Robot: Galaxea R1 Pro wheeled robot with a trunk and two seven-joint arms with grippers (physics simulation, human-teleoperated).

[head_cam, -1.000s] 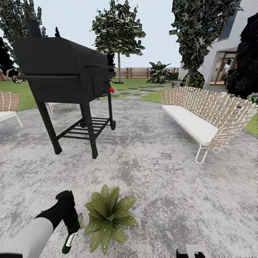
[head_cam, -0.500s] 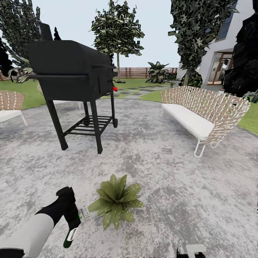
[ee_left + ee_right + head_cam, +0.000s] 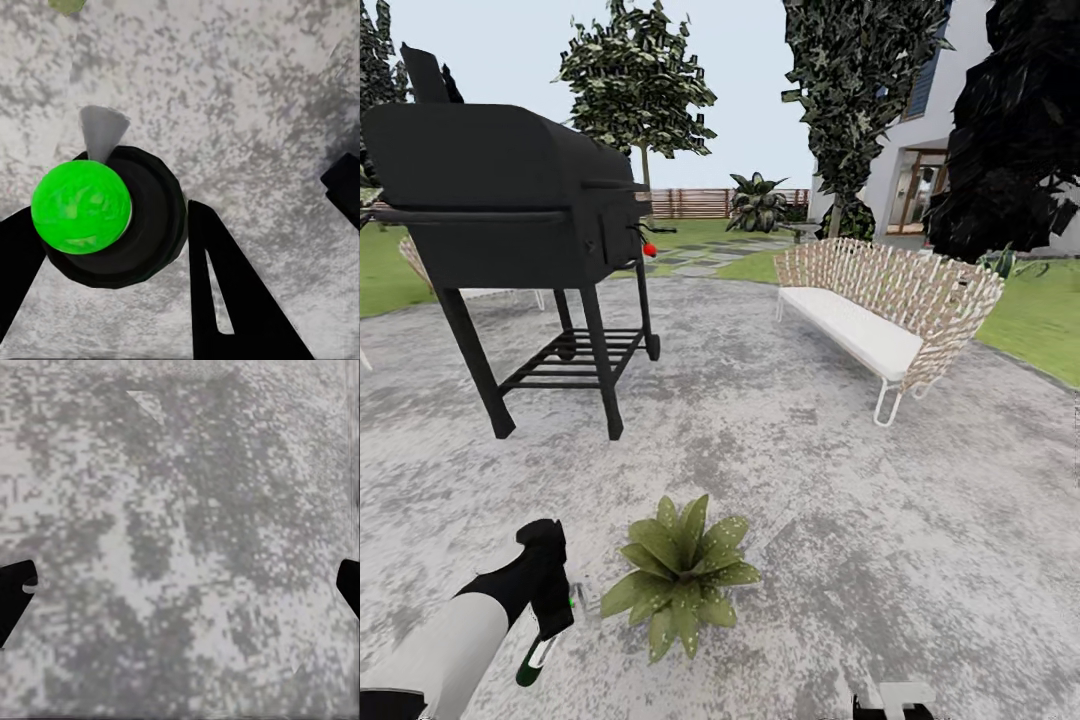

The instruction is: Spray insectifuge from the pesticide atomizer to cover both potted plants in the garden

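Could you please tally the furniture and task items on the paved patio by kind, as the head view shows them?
Black grill: 1
Woven seat: 3
Potted plant: 1
Pesticide atomizer, held in the left claw: 1
Total: 6

No text, label, brand, number or sign can be read anywhere. The dark bottle (image 3: pixel 538 655) with its green base (image 3: pixel 81 208) bears no legible marking. The black grill (image 3: pixel 490 200) and the house wall (image 3: pixel 905 140) carry none either.
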